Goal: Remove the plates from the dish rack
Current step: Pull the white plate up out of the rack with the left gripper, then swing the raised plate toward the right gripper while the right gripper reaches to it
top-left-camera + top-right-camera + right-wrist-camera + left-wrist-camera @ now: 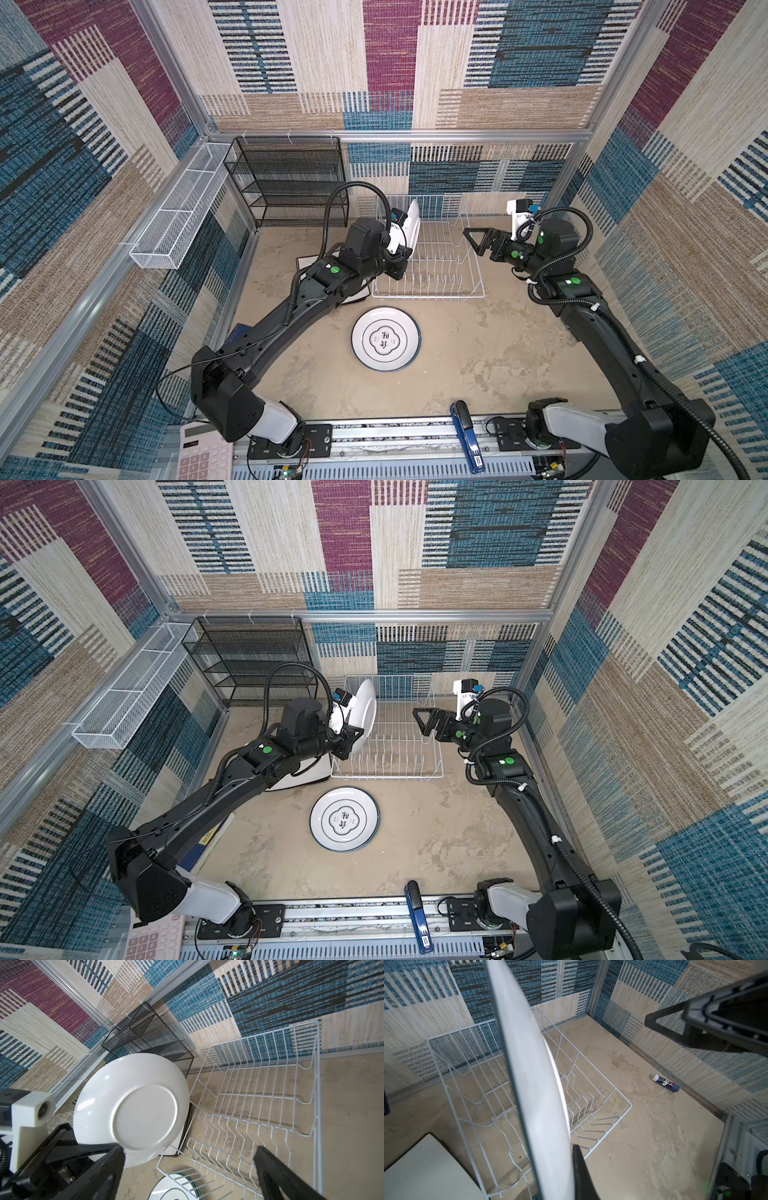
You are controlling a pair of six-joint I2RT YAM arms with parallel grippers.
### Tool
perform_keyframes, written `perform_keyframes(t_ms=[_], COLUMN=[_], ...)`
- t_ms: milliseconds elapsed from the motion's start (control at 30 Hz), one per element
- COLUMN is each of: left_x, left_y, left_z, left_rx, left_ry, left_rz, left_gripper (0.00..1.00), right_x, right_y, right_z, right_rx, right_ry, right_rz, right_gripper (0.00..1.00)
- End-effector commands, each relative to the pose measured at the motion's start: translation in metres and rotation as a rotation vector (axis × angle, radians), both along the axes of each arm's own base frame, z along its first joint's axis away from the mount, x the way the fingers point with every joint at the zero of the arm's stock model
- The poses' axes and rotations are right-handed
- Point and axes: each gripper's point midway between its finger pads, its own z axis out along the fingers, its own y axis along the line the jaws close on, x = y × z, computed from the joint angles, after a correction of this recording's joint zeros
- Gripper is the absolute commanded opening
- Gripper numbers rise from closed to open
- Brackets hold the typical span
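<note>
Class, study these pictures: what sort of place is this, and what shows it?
Likely a robot test cell, not a real kitchen: carpet-tile walls on an aluminium frame, two robot arms mounted on a rail, and a wire dish rack with a white plate in the left hand.

The black left claw (358, 732), reaching toward 2 o'clock, clamps a round white plate (366, 706); the black right claw (468, 236) points to 10 o'clock, jaws wide apart.
</note>
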Motion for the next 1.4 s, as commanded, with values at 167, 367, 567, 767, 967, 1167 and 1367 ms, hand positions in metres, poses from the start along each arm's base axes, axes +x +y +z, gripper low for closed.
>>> perform_keyframes(t_ms=[167, 367, 567, 767, 967, 1167, 1367], left_x=[-0.01, -0.009, -0.014, -0.019, -0.019, -0.017, -0.013], left_y=[0.016, 0.034, 0.045, 0.051, 0.052, 0.05, 0.05], left_z=[0.013, 0.002, -0.016, -0.032, -0.038, -0.039, -0.044], left_rx=[0.203, 0.371, 0.542, 0.685, 0.811, 0.884, 0.962], left_ry=[-0.39, -0.469, -0.555, -0.617, -0.705, -0.802, -0.869], left_rz=[-0.107, -0.091, -0.129, -0.17, -0.172, -0.167, -0.156], left_gripper=[0.0, 0.0, 0.0, 0.0, 0.0, 0.0, 0.0], right_x=[0.005, 0.016, 0.02, 0.024, 0.032, 0.036, 0.036], right_y=[0.03, 0.038, 0.056, 0.073, 0.09, 0.102, 0.111], right_z=[0.022, 0.019, 0.009, -0.002, -0.021, -0.046, -0.067], right_rx=[0.088, 0.099, 0.076, 0.047, -0.003, -0.043, -0.055], right_ry=[0.038, 0.089, 0.137, 0.172, 0.25, 0.323, 0.391], right_rz=[0.191, 0.2, 0.231, 0.255, 0.27, 0.263, 0.28], right_gripper=[0.99, 0.98, 0.98, 0.98, 0.94, 0.87, 0.75])
